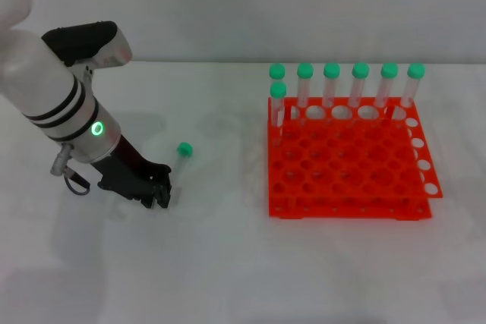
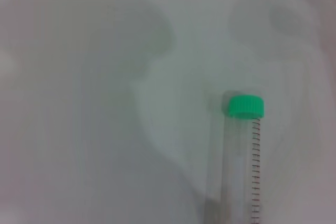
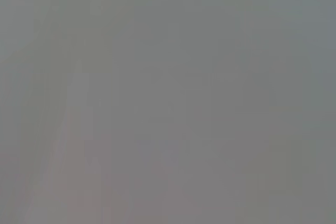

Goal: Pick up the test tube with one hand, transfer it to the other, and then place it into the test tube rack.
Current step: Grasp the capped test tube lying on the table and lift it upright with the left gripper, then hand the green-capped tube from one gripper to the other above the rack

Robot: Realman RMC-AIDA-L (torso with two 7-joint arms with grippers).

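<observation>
The test tube (image 1: 182, 156), clear with a green cap, lies on the white table left of centre. Its cap points away from my left gripper (image 1: 159, 193), which is low over the table at the tube's bottom end. In the left wrist view the tube (image 2: 242, 156) runs lengthwise from the cap to the picture's edge, close to the table. The orange-red test tube rack (image 1: 342, 187) stands on the right. My right gripper is out of view, and the right wrist view shows only a blank grey surface.
Several green-capped tubes (image 1: 332, 85) stand upright along the rack's far row, and one more stands at its far left corner (image 1: 278, 104). White table (image 1: 228, 263) lies between the loose tube and the rack.
</observation>
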